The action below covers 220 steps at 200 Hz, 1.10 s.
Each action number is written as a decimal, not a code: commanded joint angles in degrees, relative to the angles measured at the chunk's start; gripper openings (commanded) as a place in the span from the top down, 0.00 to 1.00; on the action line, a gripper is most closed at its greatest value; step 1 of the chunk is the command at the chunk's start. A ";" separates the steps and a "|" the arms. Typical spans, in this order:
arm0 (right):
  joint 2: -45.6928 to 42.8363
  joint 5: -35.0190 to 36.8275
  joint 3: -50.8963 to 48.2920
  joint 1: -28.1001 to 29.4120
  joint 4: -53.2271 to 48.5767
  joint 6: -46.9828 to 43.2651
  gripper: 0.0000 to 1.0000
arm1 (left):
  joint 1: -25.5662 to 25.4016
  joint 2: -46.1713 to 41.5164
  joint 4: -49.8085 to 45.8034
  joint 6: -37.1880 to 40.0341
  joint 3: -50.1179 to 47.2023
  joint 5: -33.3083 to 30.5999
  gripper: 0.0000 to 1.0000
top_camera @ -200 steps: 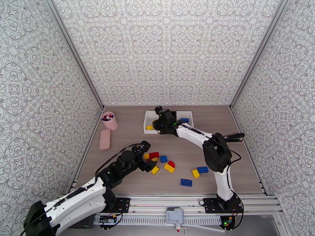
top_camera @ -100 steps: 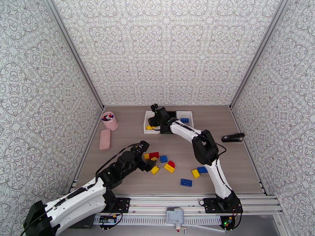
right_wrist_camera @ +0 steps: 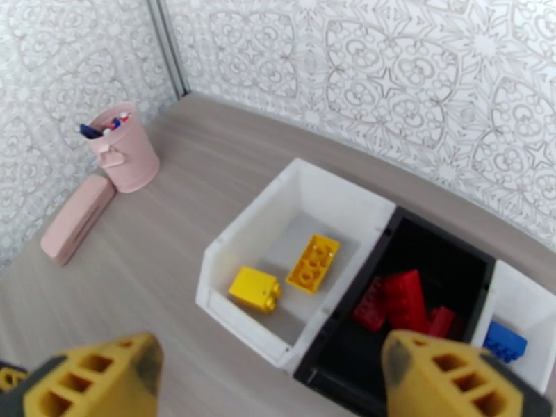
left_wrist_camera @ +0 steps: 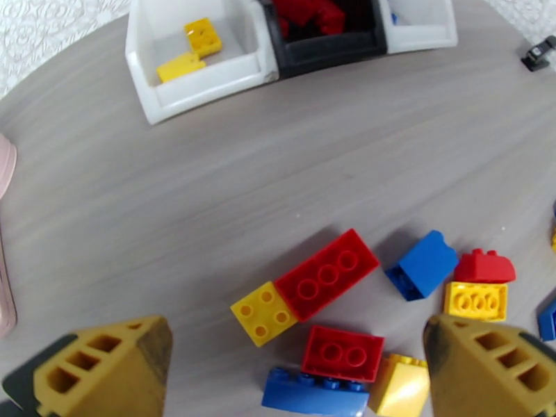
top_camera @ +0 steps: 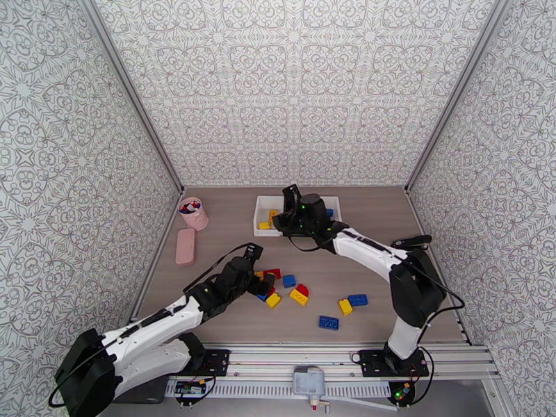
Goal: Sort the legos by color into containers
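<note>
**Legos partly sorted, both grippers spread and empty**

Loose bricks lie on the table near its middle. The left gripper hovers just above the cluster, its fingers wide apart with nothing pinched. Below it a long red brick touches a square yellow brick. Nearer lie a short red brick and a blue brick. Right of these, a small red brick sits against a yellow brick.

Along the far side three bins stand touching in a row. The left white bin holds two yellow bricks, the black bin holds red bricks, and the right white bin holds a blue piece. The right gripper hangs over the left two bins, fingers spread wide and holding nothing.

At the far left stand a pink cup with pens and a flat pink case.
</note>
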 commanded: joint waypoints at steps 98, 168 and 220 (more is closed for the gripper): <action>-9.12 -3.12 -8.47 -0.43 -2.69 -3.43 0.12 | 5.46 16.68 -17.00 -23.76 11.58 0.62 0.26; -9.07 -2.78 -8.34 -0.43 -3.42 -3.36 0.12 | 5.54 23.88 -17.24 -22.79 14.70 3.59 0.28; -9.66 -1.87 -8.71 -0.42 -3.93 -3.60 0.12 | 5.42 27.16 -15.77 -21.77 15.56 4.25 0.25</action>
